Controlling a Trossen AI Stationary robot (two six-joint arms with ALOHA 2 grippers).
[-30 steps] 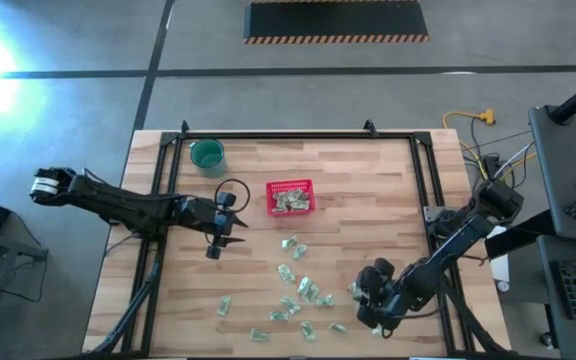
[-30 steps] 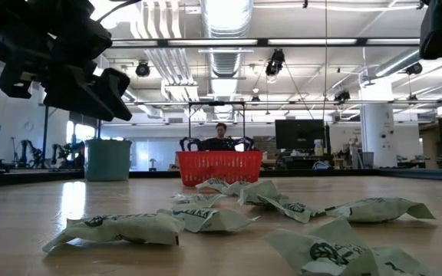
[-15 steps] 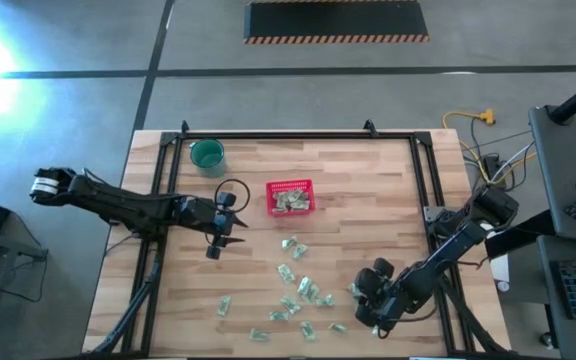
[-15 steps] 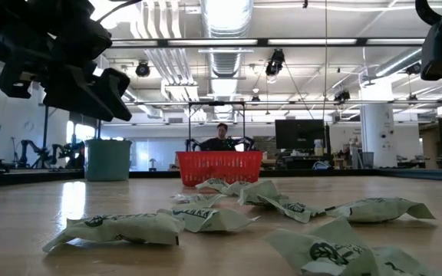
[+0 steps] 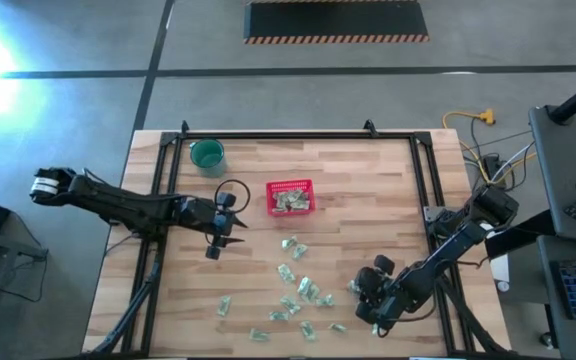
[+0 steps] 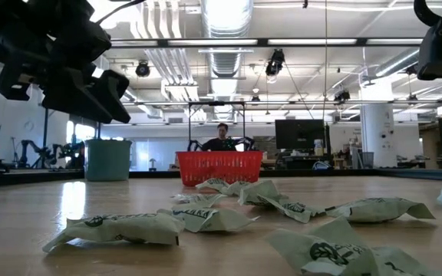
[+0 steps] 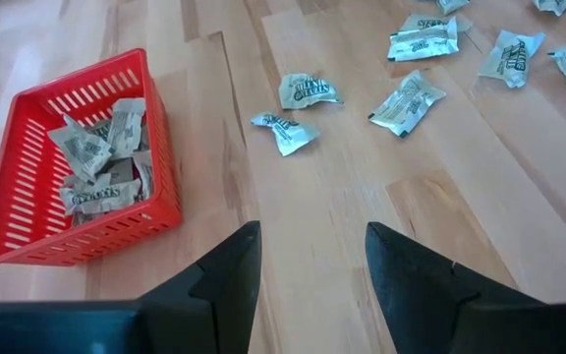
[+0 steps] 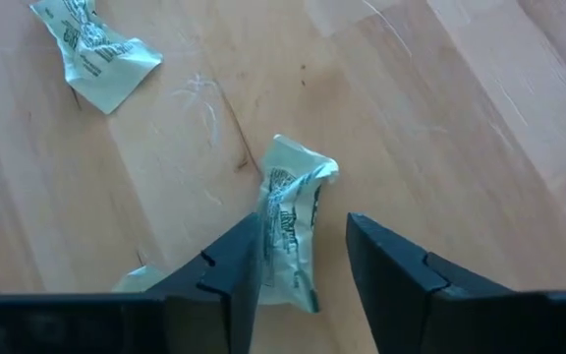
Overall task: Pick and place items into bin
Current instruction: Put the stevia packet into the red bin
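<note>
The wooden table carries everything. The red basket stands a little toward its far edge, near the middle, with several packets already inside; a teal cup sits by the far left corner. Loose green-and-white packets lie scattered across the near half of the table, most of them toward the near edge.

The left gripper hangs over the table just left of the basket, fingers spread and holding nothing; in its wrist view the basket is ahead and to one side, with two packets lying on bare wood beyond the fingertips.

The right gripper is low at the right end of the scatter, near the table's near right corner. Its wrist view shows one crumpled packet lying between the two fingers, against the inner face of one and a gap away from the other; the jaws are not clamped on it. Another packet lies farther off on the wood.
</note>
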